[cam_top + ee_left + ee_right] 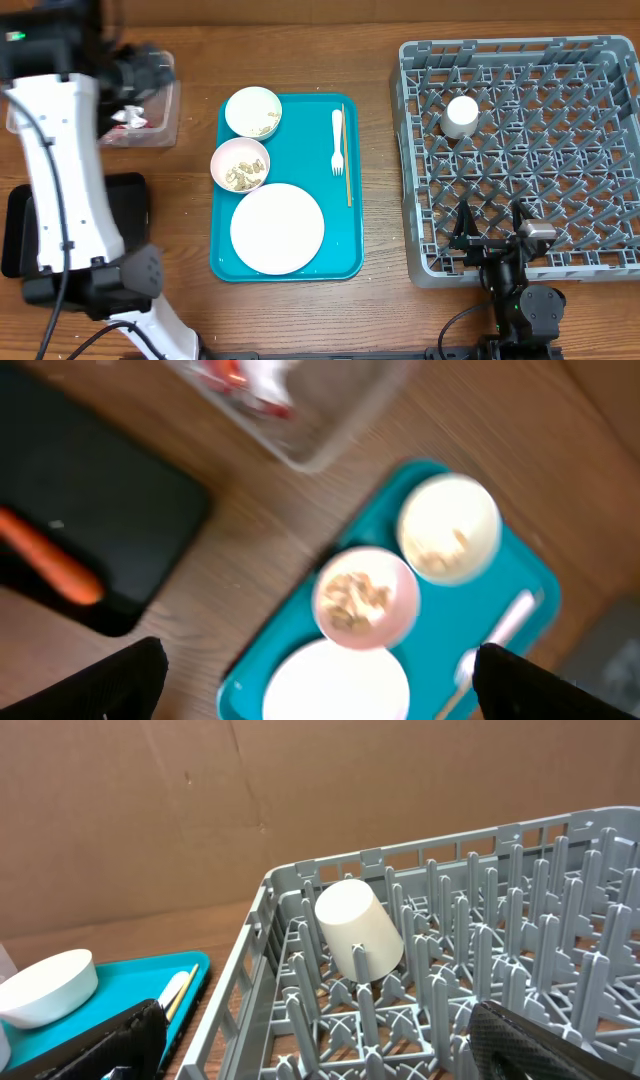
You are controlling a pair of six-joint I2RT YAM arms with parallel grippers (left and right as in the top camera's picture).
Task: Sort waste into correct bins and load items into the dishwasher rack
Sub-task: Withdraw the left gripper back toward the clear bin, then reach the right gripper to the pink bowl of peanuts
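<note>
My left gripper [150, 70] hangs open and empty over the clear tub [150, 125], which holds white napkins [128, 117] and a red wrapper [225, 375]. An orange carrot [50, 560] lies in the black tray [100, 510]. On the teal tray [345, 250] sit a white bowl and a pink bowl with beige scraps, a white plate [277, 228] and a white fork [337, 140]. A white cup [461, 115] stands upside down in the grey rack [520, 150]. My right gripper [490, 225] is open at the rack's near edge with nothing in it.
A thin wooden stick [345, 155] lies beside the fork on the teal tray. My white left arm [70, 180] covers part of the black tray [135, 205]. Brown cardboard [300, 790] stands behind the rack.
</note>
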